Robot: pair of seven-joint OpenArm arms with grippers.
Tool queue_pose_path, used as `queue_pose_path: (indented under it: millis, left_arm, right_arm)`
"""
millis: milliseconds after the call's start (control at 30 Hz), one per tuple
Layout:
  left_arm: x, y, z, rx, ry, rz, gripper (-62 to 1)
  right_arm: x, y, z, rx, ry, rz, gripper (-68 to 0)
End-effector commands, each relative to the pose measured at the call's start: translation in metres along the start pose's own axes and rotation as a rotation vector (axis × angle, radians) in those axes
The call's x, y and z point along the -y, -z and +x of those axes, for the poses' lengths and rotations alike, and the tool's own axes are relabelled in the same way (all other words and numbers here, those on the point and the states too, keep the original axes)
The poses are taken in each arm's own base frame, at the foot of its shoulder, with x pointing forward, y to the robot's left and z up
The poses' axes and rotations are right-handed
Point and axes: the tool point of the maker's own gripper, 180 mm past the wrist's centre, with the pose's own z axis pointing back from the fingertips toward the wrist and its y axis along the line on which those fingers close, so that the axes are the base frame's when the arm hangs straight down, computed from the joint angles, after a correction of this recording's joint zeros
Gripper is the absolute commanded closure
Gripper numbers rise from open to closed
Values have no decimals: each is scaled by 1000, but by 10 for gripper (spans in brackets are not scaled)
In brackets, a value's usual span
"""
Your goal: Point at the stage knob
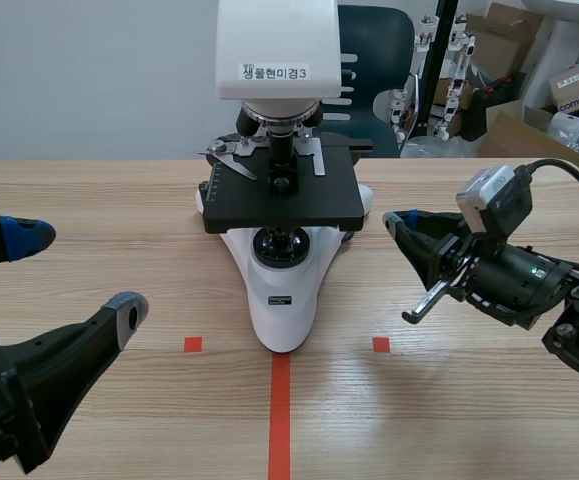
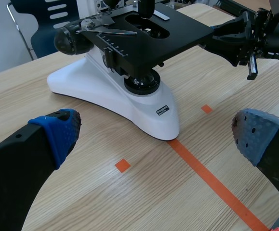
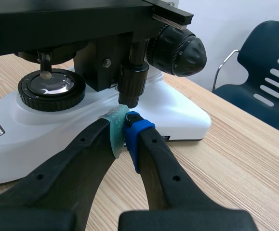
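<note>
A white and black microscope (image 1: 284, 290) stands mid-table with its black stage (image 1: 281, 195) facing me. In the right wrist view the stage knob (image 3: 132, 86) hangs as a ribbed black stem under the stage's edge, beside the large focus knob (image 3: 178, 50). My right gripper (image 3: 125, 122) is shut on nothing, its pads meeting just below the stage knob's lower end, touching it or nearly so. In the scene view the right gripper (image 1: 394, 220) aims at the microscope's right side under the stage. My left gripper (image 1: 77, 275) is open at the near left, away from the microscope.
The left wrist view has the microscope's base (image 2: 105, 89) ahead of the open left gripper (image 2: 156, 137), with the right gripper (image 2: 211, 42) at the far side. A dark chair (image 1: 374, 60) and cardboard boxes (image 1: 529, 60) stand beyond the table's far edge.
</note>
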Motion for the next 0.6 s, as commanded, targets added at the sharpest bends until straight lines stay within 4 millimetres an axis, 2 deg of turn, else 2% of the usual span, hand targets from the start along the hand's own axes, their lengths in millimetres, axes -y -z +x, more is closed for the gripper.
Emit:
queue_pose_path:
  millis: [0,567]
  left_arm:
    - [0,0,7,27,-4,1,-623]
    - [0,0,7,27,-4,1,-623]
  right_arm:
    - [12,0,10,30,-15,-21,-7]
    - [13,0,10,30,-20,-26,-7]
